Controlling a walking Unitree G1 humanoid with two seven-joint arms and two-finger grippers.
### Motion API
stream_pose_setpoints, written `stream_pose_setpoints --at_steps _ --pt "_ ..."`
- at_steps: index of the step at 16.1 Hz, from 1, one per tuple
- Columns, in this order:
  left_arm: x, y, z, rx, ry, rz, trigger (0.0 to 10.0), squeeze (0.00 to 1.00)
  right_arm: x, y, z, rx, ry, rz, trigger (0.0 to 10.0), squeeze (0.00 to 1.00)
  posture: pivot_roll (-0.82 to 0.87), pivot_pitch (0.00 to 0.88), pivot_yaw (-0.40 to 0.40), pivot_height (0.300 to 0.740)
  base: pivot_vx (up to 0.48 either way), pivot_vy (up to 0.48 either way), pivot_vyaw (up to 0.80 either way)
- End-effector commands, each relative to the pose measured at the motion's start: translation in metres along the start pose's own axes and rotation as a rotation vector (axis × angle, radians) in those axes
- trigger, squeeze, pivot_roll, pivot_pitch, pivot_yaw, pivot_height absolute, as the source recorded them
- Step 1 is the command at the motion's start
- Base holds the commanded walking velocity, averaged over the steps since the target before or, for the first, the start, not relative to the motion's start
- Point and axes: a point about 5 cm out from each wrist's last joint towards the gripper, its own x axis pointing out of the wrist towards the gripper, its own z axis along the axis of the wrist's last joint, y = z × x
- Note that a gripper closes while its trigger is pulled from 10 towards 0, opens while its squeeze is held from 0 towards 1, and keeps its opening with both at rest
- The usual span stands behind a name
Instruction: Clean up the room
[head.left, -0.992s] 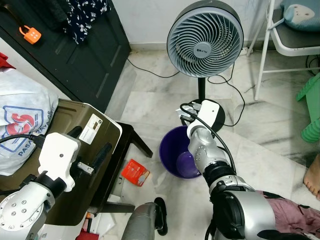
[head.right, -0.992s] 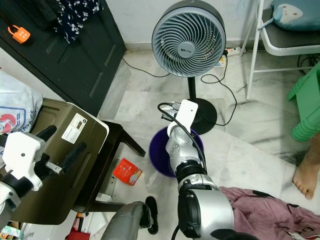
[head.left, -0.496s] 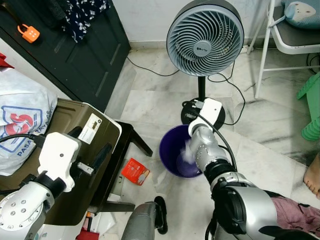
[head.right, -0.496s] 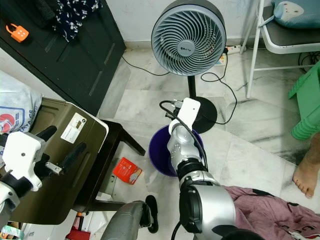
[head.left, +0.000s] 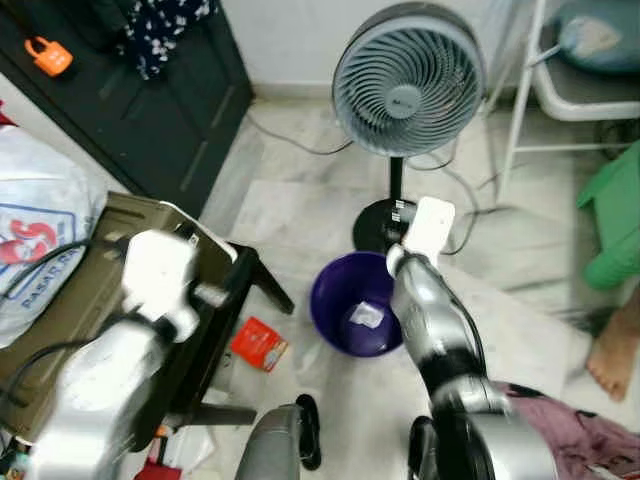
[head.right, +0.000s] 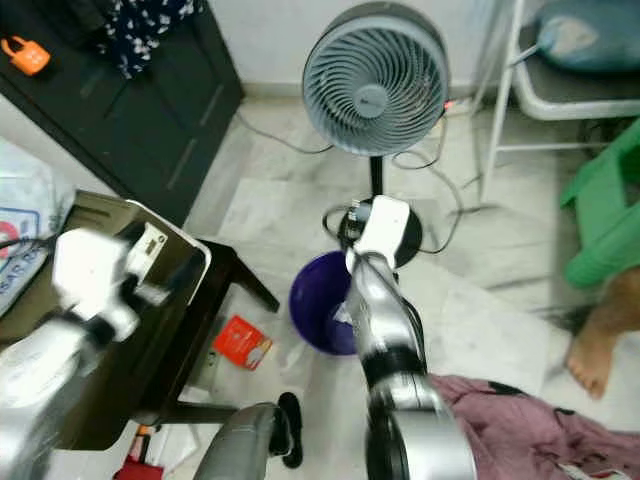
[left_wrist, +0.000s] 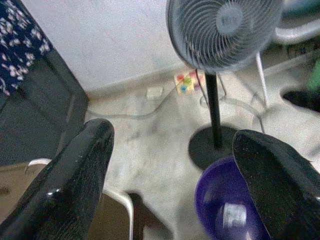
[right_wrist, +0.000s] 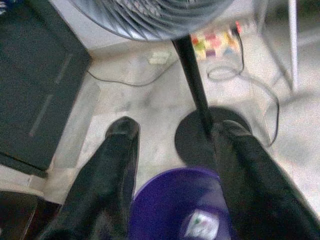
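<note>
The white bag (head.left: 40, 235) at the left had big red and blue letters, but it was cut off and blurry, so the word could not be read. The fan (head.left: 408, 78) had a small logo in its middle, too small to read. A white label (head.right: 148, 250) sat on the dark brown case (head.left: 75, 290); its writing was too tiny to make out.

The purple bin (head.left: 356, 317) stood on the floor at the foot of the fan. A small pale scrap (head.left: 366, 315) lay inside it. Half a second before, that scrap was only a blur over the bin.

The right tool (right_wrist: 175, 132) was over the far edge of the bin, fingers spread wide and holding nothing. A second ago it was bunched around something pale.

The left tool (left_wrist: 172, 145) was up by the case, about as high as before, its two fingers spread and empty. The left arm was very blurry.

A red packet (head.left: 258, 343) lay on the floor near the bin. A bare foot (head.left: 612, 358) was cut off at the right edge.
</note>
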Motion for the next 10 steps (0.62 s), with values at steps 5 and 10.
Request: stream_pose_setpoints --at_steps 5,10 --pt "0.035 -0.003 -0.005 -0.019 -0.053 0.060 10.0 0.00 -0.039 0.009 0.016 -0.117 -0.111 0.160 10.0 1.00 0.01 0.000 0.118 0.740 0.000 0.000 0.00" --pt "0.061 -0.010 -0.002 -0.010 -0.138 0.063 10.0 0.00 -0.060 -0.010 0.035 -0.220 -0.209 0.226 10.0 1.00 -0.03 0.000 0.089 0.740 0.000 0.000 0.00"
